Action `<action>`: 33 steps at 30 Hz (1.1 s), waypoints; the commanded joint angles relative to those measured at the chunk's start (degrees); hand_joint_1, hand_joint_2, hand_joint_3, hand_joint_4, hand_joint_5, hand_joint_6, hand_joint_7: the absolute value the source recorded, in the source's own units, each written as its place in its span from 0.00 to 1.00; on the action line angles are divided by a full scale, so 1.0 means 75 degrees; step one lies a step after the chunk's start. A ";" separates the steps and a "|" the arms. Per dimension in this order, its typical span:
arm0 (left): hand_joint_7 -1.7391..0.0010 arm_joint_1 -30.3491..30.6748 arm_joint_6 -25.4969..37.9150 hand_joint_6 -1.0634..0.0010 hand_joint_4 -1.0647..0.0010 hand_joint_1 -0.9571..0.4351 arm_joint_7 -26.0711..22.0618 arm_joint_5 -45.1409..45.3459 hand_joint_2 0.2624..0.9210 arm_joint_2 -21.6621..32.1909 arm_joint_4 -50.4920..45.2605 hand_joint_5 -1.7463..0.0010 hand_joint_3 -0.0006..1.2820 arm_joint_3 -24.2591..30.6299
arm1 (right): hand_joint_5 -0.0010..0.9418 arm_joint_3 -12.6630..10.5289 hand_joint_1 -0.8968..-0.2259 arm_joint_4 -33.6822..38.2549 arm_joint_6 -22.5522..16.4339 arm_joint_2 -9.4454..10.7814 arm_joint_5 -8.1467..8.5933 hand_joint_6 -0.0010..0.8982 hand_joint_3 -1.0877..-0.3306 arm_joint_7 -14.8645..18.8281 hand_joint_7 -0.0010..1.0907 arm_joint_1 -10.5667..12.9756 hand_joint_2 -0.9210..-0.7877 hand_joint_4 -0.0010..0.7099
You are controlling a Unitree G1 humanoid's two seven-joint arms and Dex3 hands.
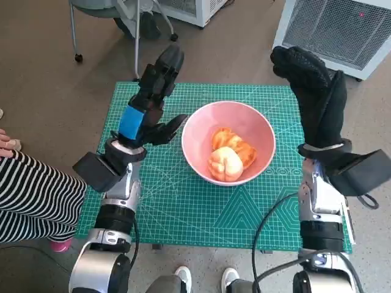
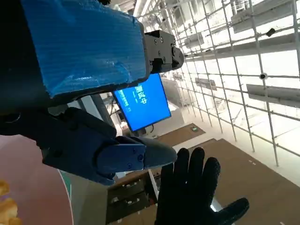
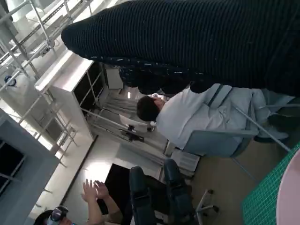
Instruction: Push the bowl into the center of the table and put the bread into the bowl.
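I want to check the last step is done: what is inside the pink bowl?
The bread lies inside the pink bowl, golden pieces heaped toward the near side. Whatever bowl floor lies beneath the bread is covered and cannot be seen.

Green cutting mat (image 1: 201,207) covering the tabletop at centre frame, striped-sleeved person (image 1: 30,195) at left edge, white grilled unit (image 1: 342,30) upper right, chair legs (image 1: 104,30) upper left, blue screen (image 2: 143,101) mid-frame in the left wrist view, seated person (image 3: 187,117) centre in the right wrist view.

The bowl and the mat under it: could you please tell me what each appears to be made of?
The bowl looks like glossy pink plastic or glazed ceramic: smooth, evenly coloured, with a soft sheen along its rim; the view cannot settle which. The mat looks like matte green rubbery vinyl, a cutting mat by its printed pale grid lines.
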 commanded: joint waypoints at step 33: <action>0.85 -0.0086 -0.0090 1.00 0.93 0.19 0.0184 0.0092 1.00 0.0059 0.0007 0.99 0.31 0.0004 | 0.00 -0.0002 0.25 0.0111 0.0105 0.0089 0.0157 0.10 0.53 0.0215 0.37 0.0109 0.00 0.25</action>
